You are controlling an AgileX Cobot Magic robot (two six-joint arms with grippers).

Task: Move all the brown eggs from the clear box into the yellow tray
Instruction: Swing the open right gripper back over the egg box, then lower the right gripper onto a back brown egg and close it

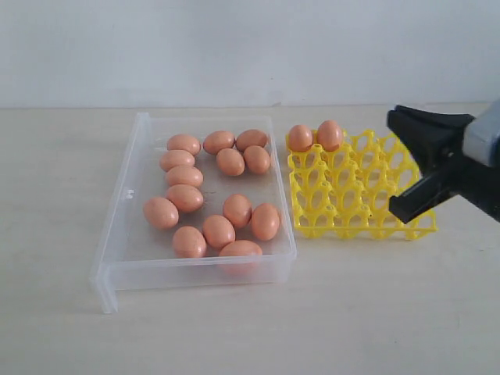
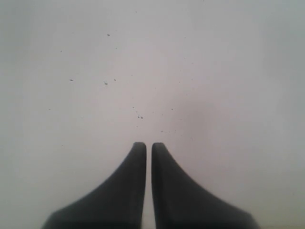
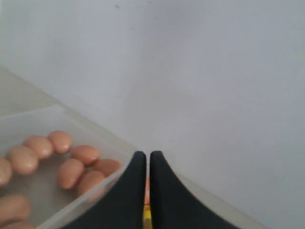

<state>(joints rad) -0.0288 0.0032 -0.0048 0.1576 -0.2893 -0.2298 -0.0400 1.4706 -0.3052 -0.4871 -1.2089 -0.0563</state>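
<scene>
Beige tabletop (image 1: 351, 320), clear box (image 1: 141, 246) lengthwise near-to-far, yellow tray (image 1: 344, 199) alongside

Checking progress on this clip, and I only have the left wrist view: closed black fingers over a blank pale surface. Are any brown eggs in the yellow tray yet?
Observer: Yes. Two smooth orange-brown eggs sit side by side in the far-left corner cups of the bright yellow plastic lattice tray.
Operator: And the others?
Observer: Over a dozen more lie loose in the shallow clear plastic box, which is left of the tray in the exterior view.
Operator: What is the other arm doing?
Observer: The right gripper is shut on nothing, by the tray's right edge in the exterior view.
</scene>
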